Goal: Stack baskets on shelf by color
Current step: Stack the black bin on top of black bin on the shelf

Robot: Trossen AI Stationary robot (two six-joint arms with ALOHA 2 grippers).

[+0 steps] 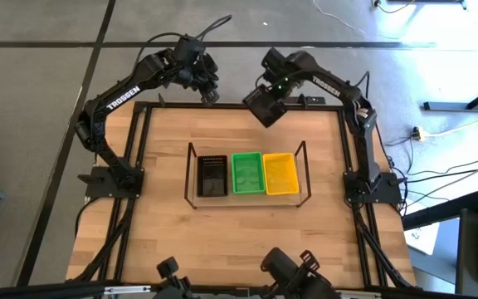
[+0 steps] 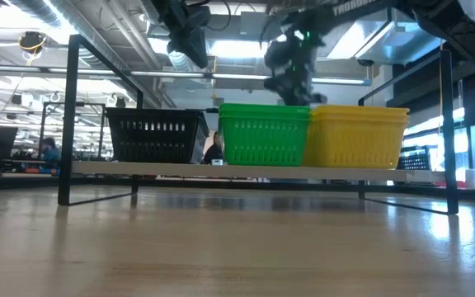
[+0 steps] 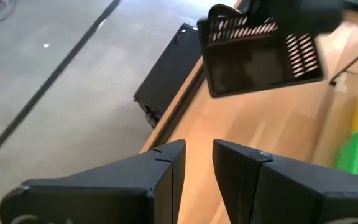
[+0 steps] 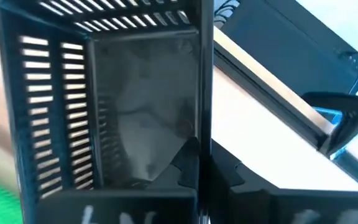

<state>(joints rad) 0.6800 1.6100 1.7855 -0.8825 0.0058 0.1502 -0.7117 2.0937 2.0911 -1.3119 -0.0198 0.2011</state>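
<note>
A black basket (image 4: 104, 99) is clamped by its wall in the right gripper (image 4: 197, 168), lifted above the table's far edge. Left gripper (image 3: 197, 162) is narrowly parted, empty. Shelf (image 1: 191, 178) contents are seen all together only in the high and low views.

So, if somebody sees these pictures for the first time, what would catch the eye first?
Probably the bright row on the low black wire shelf at the table's middle: black, green and yellow perforated plastic baskets side by side. Next, the right claw, shut on the wall of another black perforated basket, holding it tilted above the table's far edge.
</note>
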